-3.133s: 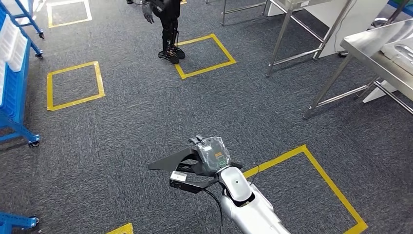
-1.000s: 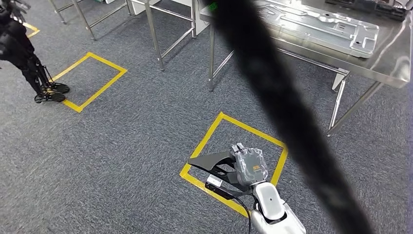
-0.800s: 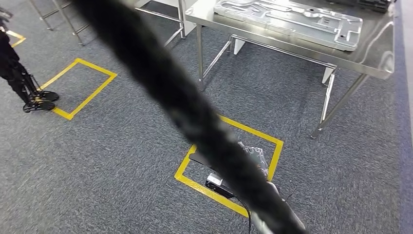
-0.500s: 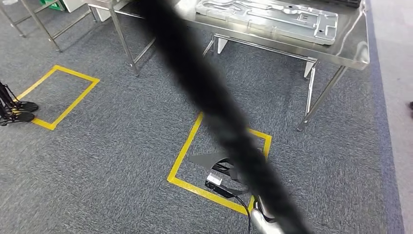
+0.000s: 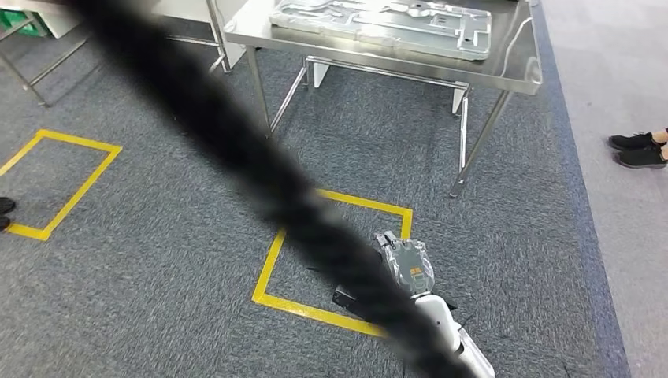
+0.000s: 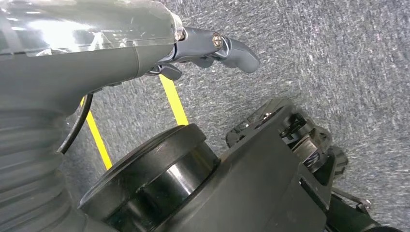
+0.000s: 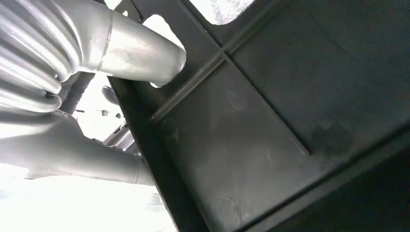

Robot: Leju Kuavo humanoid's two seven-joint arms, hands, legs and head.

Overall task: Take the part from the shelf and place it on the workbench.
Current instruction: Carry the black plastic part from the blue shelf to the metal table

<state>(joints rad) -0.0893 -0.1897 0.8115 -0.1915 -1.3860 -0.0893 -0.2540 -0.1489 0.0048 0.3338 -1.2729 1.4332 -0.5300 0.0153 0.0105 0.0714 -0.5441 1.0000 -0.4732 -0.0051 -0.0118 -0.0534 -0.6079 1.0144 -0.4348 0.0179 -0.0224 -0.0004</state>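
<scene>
Black, flat ribbed plastic part [image 7: 270,121] sits clamped in the right hand [image 5: 408,264], carried low out in front of the body above the dark grey carpet; in the head view most of it is hidden behind a blurred black cable [image 5: 236,157] that crosses the picture close to the lens. From the right wrist, a thick grey thumb [image 7: 140,53] presses on one face of the panel near a raised rib, a grip that probably keeps the flat piece level during the walk. The left hand [image 6: 212,48] hangs by the robot's side over the carpet with nothing in it, its dark fingers loosely apart. Below the carried part lies a yellow tape square [image 5: 268,272] on the floor, likely a standing mark. Beyond it stands the stainless-steel workbench [image 5: 516,75], bearing a large silver metal plate [image 5: 386,24]. A person's black shoes [image 5: 640,148] wait at the carpet's edge.
</scene>
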